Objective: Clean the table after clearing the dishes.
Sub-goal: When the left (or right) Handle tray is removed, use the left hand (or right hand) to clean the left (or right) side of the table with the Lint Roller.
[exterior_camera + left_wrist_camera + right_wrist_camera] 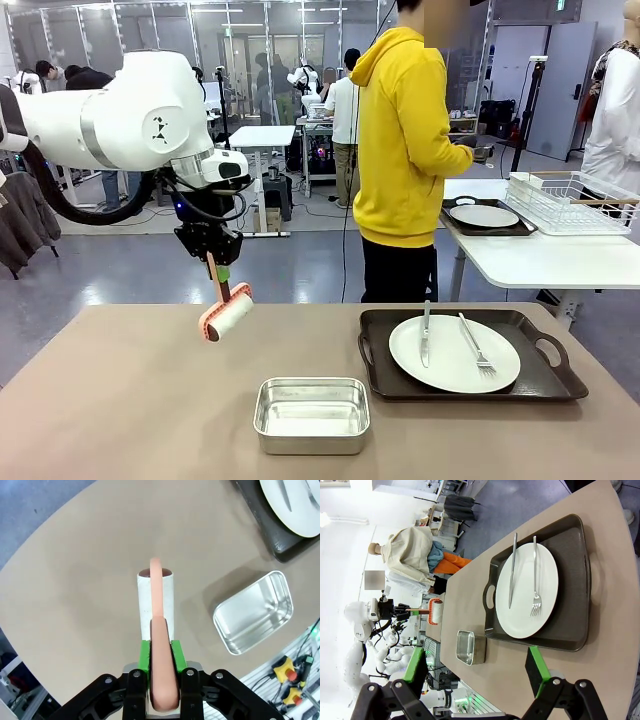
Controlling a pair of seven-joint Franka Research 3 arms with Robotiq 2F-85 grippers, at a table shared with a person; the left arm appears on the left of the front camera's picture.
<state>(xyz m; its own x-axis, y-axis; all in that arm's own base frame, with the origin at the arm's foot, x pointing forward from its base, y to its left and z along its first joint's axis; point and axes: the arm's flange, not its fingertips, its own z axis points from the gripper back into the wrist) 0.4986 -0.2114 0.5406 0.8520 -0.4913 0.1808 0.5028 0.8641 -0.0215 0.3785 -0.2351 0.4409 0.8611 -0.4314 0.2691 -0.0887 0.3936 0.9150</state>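
One black tray (545,381) is sitting toward the right edge of the table (120,400), carrying a white plate (452,362), a knife (425,335) and a fork (476,346), so we are judging the clearing unfinished. The left gripper (161,656) is clamping the pink handle of the lint roller (228,316), which is hanging over the table's left half and appears clear of the surface. The right gripper (475,666) is hovering by the right edge, jaws spread, grasping nothing. We are flagging two risks:
- A stroke toward the near edge could be pushing the steel pan (312,435) off.
- A rightward stroke could be striking the tray.
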